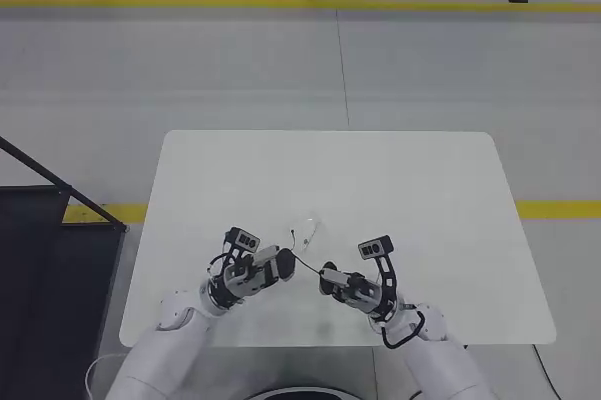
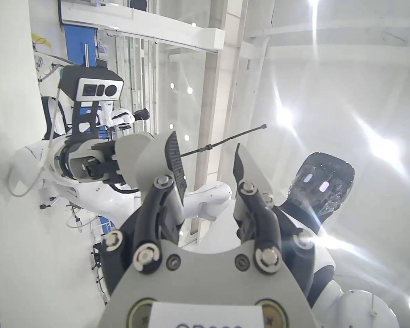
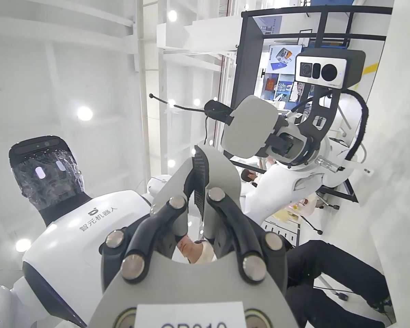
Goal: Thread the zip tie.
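A thin black zip tie (image 1: 305, 266) hangs in the air between my two grippers, above the front middle of the white table (image 1: 430, 200). My right gripper (image 1: 326, 276) is shut on one end of it, with the fingers pressed together in the right wrist view (image 3: 200, 150). From there the zip tie (image 2: 225, 140) runs past a small knot to its free end. My left gripper (image 2: 205, 140) is open, and the strap crosses just beyond its fingertips. In the top view the left gripper (image 1: 285, 260) sits close to the left of the right one.
A small pale translucent item (image 1: 310, 225) lies on the table just beyond the grippers. A dark panel with a black bar (image 1: 40, 260) stands off the table's left side. The table's far half and right side are bare.
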Robot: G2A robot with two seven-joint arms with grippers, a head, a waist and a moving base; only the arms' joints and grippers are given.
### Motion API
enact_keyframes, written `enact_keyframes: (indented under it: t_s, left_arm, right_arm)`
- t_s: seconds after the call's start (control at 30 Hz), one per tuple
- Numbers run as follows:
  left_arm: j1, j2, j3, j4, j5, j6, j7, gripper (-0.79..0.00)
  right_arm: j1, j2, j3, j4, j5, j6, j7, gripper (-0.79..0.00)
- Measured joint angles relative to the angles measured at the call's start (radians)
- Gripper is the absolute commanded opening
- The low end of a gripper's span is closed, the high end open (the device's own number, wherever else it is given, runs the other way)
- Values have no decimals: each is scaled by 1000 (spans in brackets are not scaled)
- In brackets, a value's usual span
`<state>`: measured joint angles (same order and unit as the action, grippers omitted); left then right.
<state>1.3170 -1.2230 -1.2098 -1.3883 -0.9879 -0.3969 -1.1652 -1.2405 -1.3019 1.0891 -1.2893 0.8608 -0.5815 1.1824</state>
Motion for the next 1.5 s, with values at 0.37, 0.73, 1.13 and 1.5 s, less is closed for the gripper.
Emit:
enact_keyframes:
  t_s: [0.37, 0.73, 1.13, 1.5]
  left_arm:
    - [0, -5, -4, 5, 0, -6, -3, -548]
    - [-2, -9, -5, 8, 1, -5, -8, -600]
    - [1, -13, -12, 7, 1, -10, -17, -785]
    - [12, -15, -21, 5, 22, -32, -29, -785]
  right_arm:
    - [-4, -3, 0, -2, -3, -5, -10, -785]
    - [-6, -5, -2, -3, -13, -10, -11, -785]
    - [-12, -7, 0, -14, -19, -8, -19, -785]
    - [-22, 0, 45, -118, -20, 11, -57, -785]
